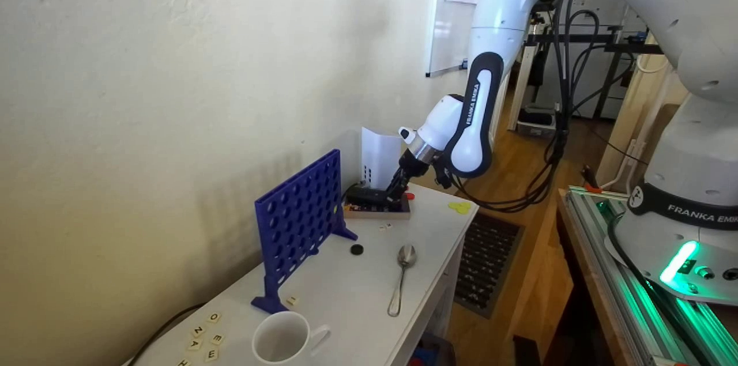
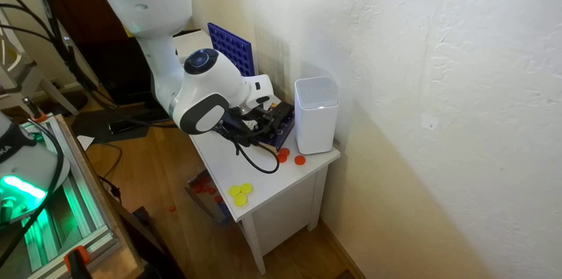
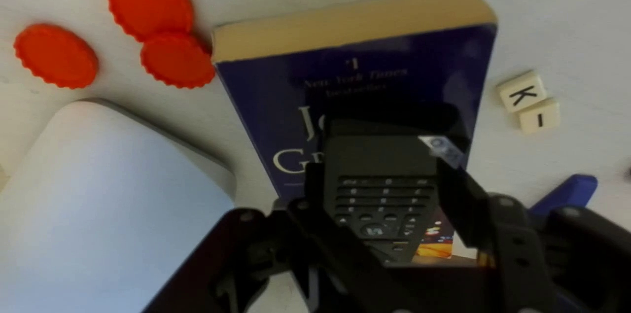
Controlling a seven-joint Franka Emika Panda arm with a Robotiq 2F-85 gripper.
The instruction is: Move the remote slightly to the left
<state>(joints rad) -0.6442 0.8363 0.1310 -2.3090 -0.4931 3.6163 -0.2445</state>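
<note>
The remote (image 3: 382, 194) is black with rows of buttons. It shows between the fingers of my gripper (image 3: 379, 177) in the wrist view, with a finger against each long side. The remote also shows in both exterior views (image 1: 366, 195) (image 2: 282, 113), over a dark blue book (image 3: 276, 96). I cannot tell whether it rests on the book or is slightly raised. My gripper (image 1: 395, 196) reaches down to it at the far end of the white table (image 1: 346, 291). The fingers and gripper body hide the remote's near end in the wrist view.
A white router-like box (image 2: 317, 121) stands close beside the book. Red discs (image 3: 148, 5) lie by the book's edge. A blue grid frame (image 1: 300, 216), a spoon (image 1: 406, 257), a mug (image 1: 282, 337), letter tiles (image 3: 521, 91) and yellow discs (image 2: 240, 200) are on the table.
</note>
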